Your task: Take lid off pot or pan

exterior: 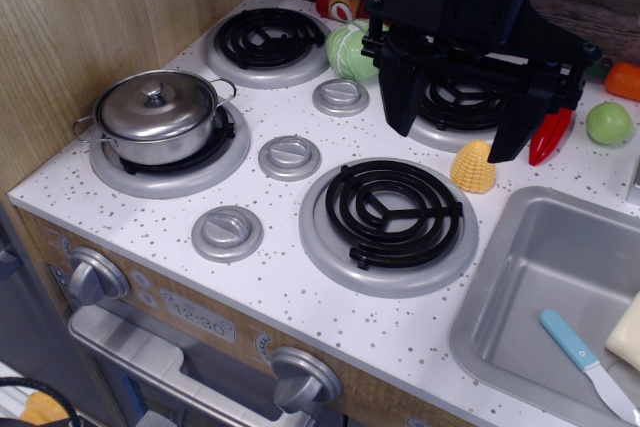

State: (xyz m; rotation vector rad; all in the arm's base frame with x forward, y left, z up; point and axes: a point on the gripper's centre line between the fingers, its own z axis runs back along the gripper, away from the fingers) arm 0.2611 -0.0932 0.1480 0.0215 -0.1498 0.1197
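The pot sits on the near-left burner of the table, with the lid closed on it. The tool hangs well apart over the far-right burner, hiding most of it; its black fingers stand spread and released, grasping nothing. Behind it a green ball and a red pepper are partly covered. Corn lies just beside. At the right, the sink is cut off, holding a blue knife.

Lid on pot — front-left burner, open fingers over rear-right burner
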